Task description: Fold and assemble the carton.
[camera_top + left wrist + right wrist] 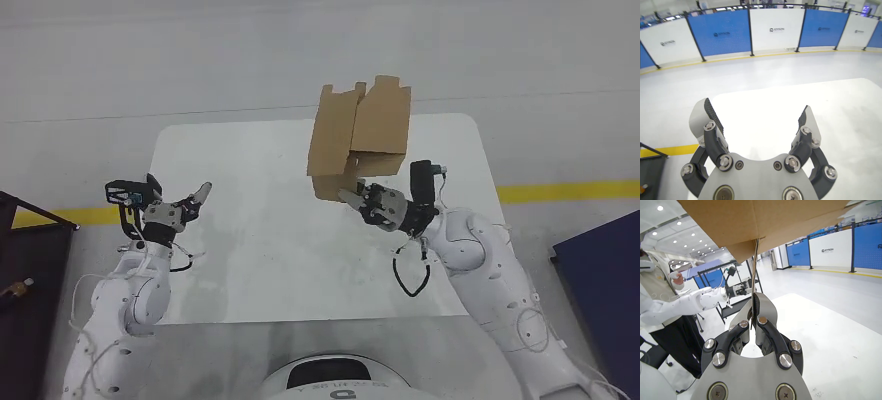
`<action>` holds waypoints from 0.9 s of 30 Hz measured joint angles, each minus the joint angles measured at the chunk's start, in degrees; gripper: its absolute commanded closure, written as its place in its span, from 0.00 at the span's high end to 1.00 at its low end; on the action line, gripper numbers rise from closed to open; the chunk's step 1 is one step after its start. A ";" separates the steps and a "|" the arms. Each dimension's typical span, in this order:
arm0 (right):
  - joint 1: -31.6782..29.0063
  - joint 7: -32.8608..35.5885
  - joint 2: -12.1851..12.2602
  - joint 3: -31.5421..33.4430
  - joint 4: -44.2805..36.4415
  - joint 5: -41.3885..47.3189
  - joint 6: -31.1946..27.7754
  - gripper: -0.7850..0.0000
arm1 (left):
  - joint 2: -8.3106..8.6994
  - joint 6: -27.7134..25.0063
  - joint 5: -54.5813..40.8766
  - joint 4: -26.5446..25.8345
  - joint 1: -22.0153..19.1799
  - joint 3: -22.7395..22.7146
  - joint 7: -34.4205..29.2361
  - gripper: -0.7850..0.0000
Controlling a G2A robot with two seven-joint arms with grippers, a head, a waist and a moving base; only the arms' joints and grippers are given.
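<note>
Right end effector [754, 306] tight on carton [358, 130] flap.

A white table [250, 260] with rounded corners is seen on a pale grey floor [200, 60]. The floor is crossed by a yellow line [570, 190] running from 9 o'clock to 3 o'clock of the table. A black cart [30, 260] is parked at 8 o'clock and a dark blue surface [600, 270] lies at 4 o'clock. Beyond the table, the area is enclosed by a fence of blue and white panels [721, 37] held between black posts [750, 32]. A black wire shelving rack [730, 310] is lit by recessed ceiling lights [679, 223].
</note>
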 measured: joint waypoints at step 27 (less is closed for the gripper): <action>-0.42 -0.48 1.17 -2.20 -1.83 -6.17 -2.95 0.00 | 1.02 -2.03 -84.84 7.53 -15.42 0.85 -47.49 1.00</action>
